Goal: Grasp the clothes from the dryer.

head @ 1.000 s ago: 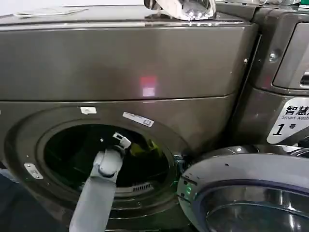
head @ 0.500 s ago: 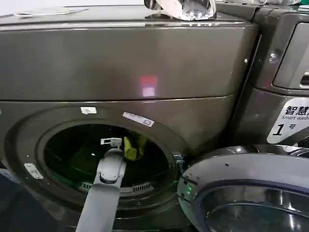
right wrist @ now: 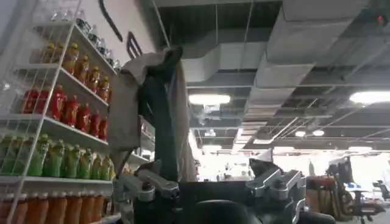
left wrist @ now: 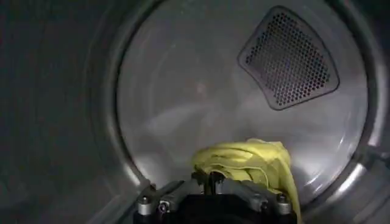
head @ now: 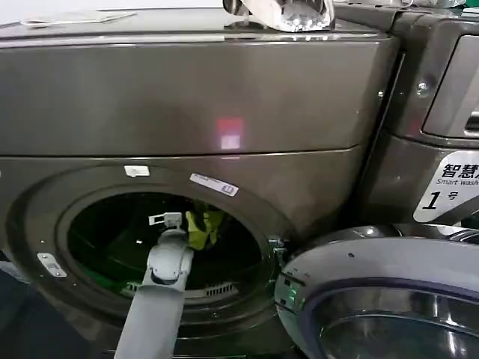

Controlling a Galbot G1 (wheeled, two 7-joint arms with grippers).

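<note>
**Cloth in the fingers, lift-out still to come**

Nearest the head camera, the open round door [head: 382, 299] of the dryer [head: 187, 97] hangs off to the robot's right of the porthole. The left arm runs up from below through the porthole, and the left gripper [head: 174, 219] sits inside the dark drum, roughly at mid-height of the opening.

In the left wrist view the left gripper [left wrist: 210, 181] has its fingers drawn together on a fold of the clothes [left wrist: 253, 163]. The yellow-green cloth bunches right at the fingertips and drapes off to one side of them, clear of the drum's back wall. In the head view the clothes [head: 202, 226] hang just beside the fingers, on the robot's right of them, lifted off the drum floor as far as can be judged. A dark blue piece cannot be made out.

Beyond the fingers lies the pale back wall of the drum, with a perforated vent [left wrist: 286, 58] set well above and past the cloth.

The right gripper [right wrist: 213, 195] is parked away from the dryer, pointing up toward a ceiling with store shelves [right wrist: 55, 122] of bottles alongside; its fingers stand apart with nothing between them.

By my reading the grasp itself is made. What remains is drawing the arm back out through the porthole with the cloth held, without snagging it on the rim.
</note>
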